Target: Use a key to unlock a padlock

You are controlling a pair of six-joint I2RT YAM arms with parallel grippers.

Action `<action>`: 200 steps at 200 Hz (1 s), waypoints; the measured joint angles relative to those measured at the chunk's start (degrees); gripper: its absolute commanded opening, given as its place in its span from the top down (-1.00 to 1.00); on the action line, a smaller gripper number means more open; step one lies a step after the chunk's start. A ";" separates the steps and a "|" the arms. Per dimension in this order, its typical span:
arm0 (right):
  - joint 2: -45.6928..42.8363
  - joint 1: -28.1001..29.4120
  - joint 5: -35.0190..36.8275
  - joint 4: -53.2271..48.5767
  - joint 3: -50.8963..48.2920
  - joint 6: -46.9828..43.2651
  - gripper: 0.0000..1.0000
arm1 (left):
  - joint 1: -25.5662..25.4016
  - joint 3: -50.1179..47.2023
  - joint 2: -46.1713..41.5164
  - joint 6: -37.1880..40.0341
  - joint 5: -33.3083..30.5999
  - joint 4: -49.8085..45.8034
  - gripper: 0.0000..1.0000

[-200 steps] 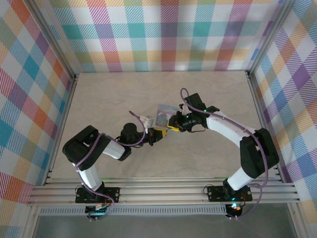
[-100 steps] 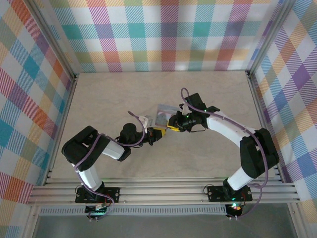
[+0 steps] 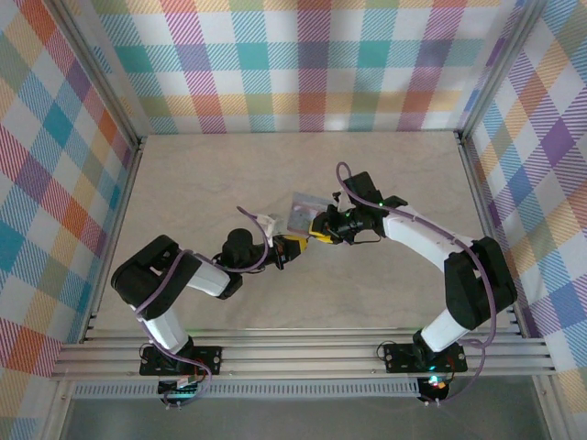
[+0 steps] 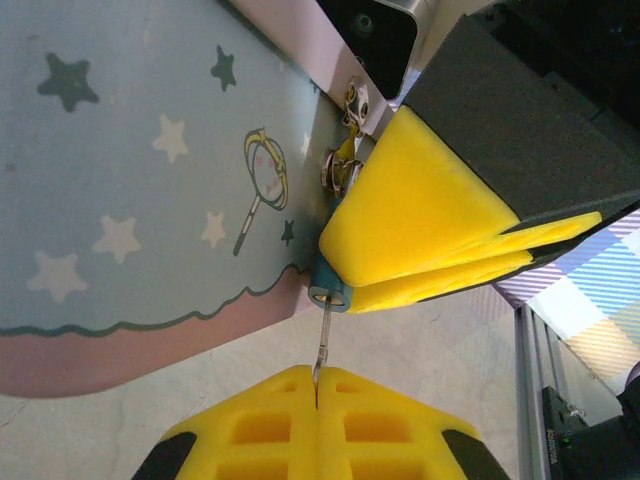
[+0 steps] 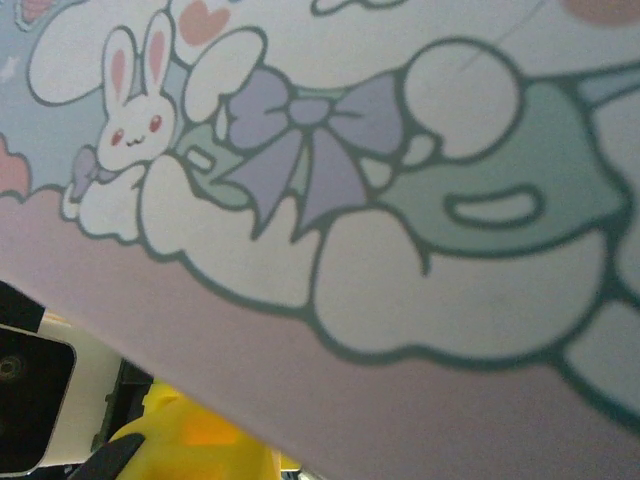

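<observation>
The padlock (image 4: pixel 328 291) shows as a small dark-blue round end poking out from between the yellow fingers (image 4: pixel 420 225) of my right gripper (image 3: pixel 320 232), which is shut on it. A thin metal key (image 4: pixel 322 345) runs from the padlock's end down into my left gripper (image 4: pixel 317 385), whose yellow pads are pressed together on it. The key's tip sits in the padlock's keyhole. From above, the left gripper (image 3: pixel 292 246) and the right gripper meet tip to tip just in front of the box (image 3: pixel 304 212).
The pale blue box (image 4: pixel 130 200) with stars and a pink band lies hard against the padlock, with its metal latch (image 4: pixel 343 170) beside the right fingers. Its cartoon lid (image 5: pixel 380 200) is close to the right wrist camera. Checked walls (image 3: pixel 303 64) enclose the table (image 3: pixel 211 174).
The left arm's elbow has drifted slightly to the left. Both grippers, the key and the padlock stay almost where they were.
</observation>
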 measured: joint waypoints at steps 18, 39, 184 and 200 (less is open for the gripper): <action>0.04 -0.11 -0.33 0.00 0.00 0.04 1.00 | -0.37 0.00 -0.39 0.76 -0.83 -0.76 1.00; 0.07 -0.20 -0.44 0.00 0.00 0.07 1.00 | -0.59 0.00 -0.39 1.03 -1.29 -0.79 1.00; 1.09 -0.66 -0.81 2.19 -0.92 0.79 1.00 | -1.95 1.25 2.05 -0.09 -3.82 -0.83 1.00; 1.18 -0.66 -0.81 1.79 -0.90 -0.20 1.00 | -2.21 1.25 1.99 0.74 -4.33 -1.27 1.00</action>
